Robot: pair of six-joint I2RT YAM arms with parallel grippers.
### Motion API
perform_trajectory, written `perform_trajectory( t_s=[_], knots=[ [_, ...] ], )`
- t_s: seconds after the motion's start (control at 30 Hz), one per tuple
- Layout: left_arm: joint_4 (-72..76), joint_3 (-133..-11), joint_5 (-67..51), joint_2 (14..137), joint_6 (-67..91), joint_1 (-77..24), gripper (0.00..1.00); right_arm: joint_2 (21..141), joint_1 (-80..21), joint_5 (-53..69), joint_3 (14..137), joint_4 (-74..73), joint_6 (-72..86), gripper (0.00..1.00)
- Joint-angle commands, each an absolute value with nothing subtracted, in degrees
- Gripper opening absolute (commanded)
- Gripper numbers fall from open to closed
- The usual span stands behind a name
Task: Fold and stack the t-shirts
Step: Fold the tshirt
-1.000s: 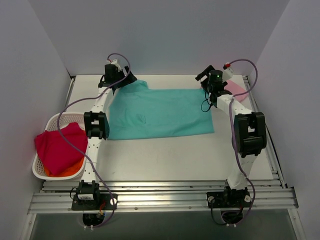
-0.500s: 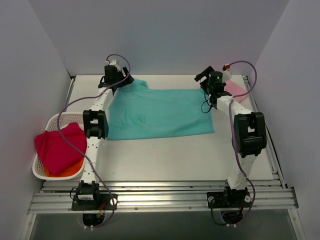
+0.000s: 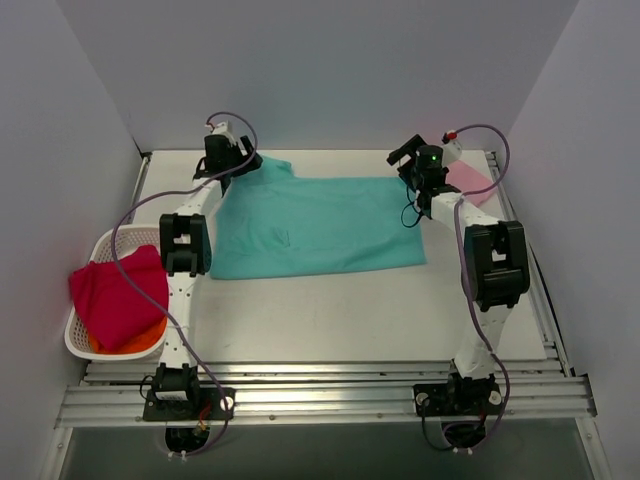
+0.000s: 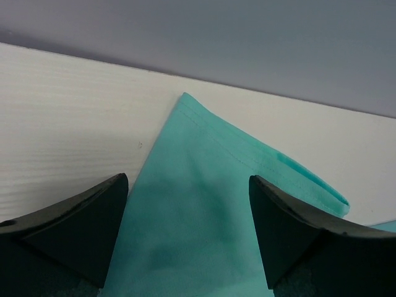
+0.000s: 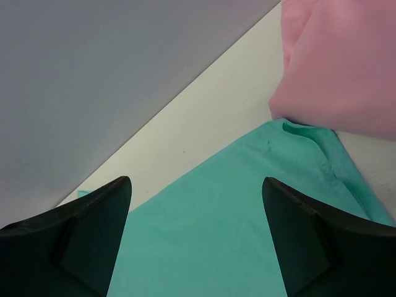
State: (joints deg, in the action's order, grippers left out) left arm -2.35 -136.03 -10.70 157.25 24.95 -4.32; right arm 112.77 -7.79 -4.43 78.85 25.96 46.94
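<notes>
A teal-green thin-fabric short-sleeved t-shirt [image 3: 315, 225] lies spread flat on the far half of the white counter [image 3: 330, 310], reaching from near the left arm across to the right arm. One of its sleeves points toward the far left corner. Its near hem runs roughly parallel to the counter's near edge.

The left claw [image 4: 185, 180] hangs over that sleeve near the far edge. Its two dark fingers [image 4: 80, 216] are spread wide, with the hemmed tip of the sleeve showing between them. Nothing is pinched. The sleeve lies flat on the counter, one fold of its edge doubled over on the right.

The right claw [image 5: 197, 180] hangs over the shirt's far right corner, also spread wide and gripping nothing. Teal cloth fills the gap between its fingers.

A pale pink soft t-shirt [image 3: 470, 180] sits bunched in the far right corner of the counter. In the right wrist view it touches the teal shirt's rumpled corner, and I cannot tell if it lies on top of it.

A white plastic lattice basket [image 3: 100, 245] stands at the counter's left edge, toward the near side. A red cloth [image 3: 115, 295] is draped over its rim, and an orange cloth [image 3: 150, 335] shows underneath.
</notes>
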Motion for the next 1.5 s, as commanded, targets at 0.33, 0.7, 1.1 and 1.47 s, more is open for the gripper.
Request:
perform_trajectory(
  t_s=[0.33,0.7,1.1,1.47],
  knots=[
    [-17.22,-157.30,-10.98,165.40,25.93,-3.43,0.79,113.55,-6.33,-2.02,79.28,28.91,48.43,0.82],
    [-23.02,-160.66,-16.87,167.87,27.24,-3.60,0.76,111.53,-5.19,-0.18,76.82,30.85,49.83,0.82],
    [-23.12,-159.61,-18.46,167.78,28.12,-3.60,0.39,110.92,-4.31,3.16,75.32,32.34,51.15,0.82],
    [-21.28,-158.38,-20.21,168.13,30.58,-2.29,0.02,116.80,-3.34,1.67,81.01,27.70,48.08,0.81]
  ],
)
